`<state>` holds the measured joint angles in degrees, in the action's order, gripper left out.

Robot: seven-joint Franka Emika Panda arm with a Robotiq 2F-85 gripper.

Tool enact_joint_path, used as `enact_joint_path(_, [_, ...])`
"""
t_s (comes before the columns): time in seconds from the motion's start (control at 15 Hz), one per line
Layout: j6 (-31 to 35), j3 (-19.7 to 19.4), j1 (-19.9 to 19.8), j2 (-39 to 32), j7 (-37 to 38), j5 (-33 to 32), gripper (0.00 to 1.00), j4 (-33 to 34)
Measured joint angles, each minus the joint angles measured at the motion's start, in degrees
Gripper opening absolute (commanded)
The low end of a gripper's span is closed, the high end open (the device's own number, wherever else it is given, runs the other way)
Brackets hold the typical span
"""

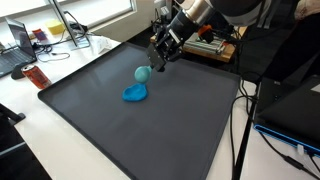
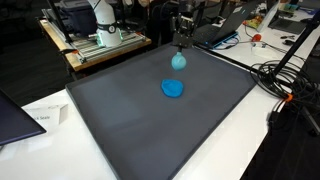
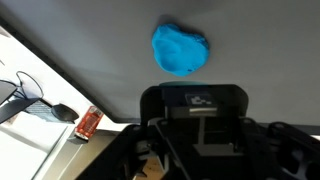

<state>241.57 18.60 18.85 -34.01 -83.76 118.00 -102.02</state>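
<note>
My gripper (image 1: 157,60) hangs over the far part of a dark grey table mat (image 1: 190,130). A small round teal object (image 1: 143,73) sits right at its fingertips, and it also shows in an exterior view (image 2: 178,61) just under the gripper (image 2: 181,45). The fingers grip it. A flat bright blue blob (image 1: 135,93) lies on the mat a little nearer than the teal object, and shows in both exterior views (image 2: 174,88). In the wrist view the blue blob (image 3: 180,48) lies beyond the gripper body, which hides the jaws.
Desks with a laptop (image 1: 15,45), cables and a red can (image 3: 88,121) stand beyond one mat edge. A metal rack with equipment (image 2: 95,35) stands behind the table. Cables (image 2: 285,85) hang off one side. A white paper (image 2: 45,115) lies by the mat's corner.
</note>
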Motion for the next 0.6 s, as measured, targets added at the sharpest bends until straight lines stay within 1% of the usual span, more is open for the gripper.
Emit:
enact_joint_path(0.07, [-0.33,-2.57,2.19,-0.33,0.03,0.11,0.22,0.23])
enact_joint_path(0.2, [0.04,-4.52,4.33,-1.36,0.6,0.15,0.22,1.0])
enact_joint_path(0.27, [-0.44,-7.25,6.56,-1.74,0.6,0.56,0.22,1.21])
enact_joint_path(0.4, [0.12,-8.38,8.0,-2.81,1.06,0.61,0.22,2.05])
enact_joint_path(0.47, [-0.37,-10.65,9.83,-3.19,1.04,1.21,0.22,2.33])
enact_joint_path(0.6, [0.15,-10.58,10.14,-3.8,0.85,1.67,0.22,2.96])
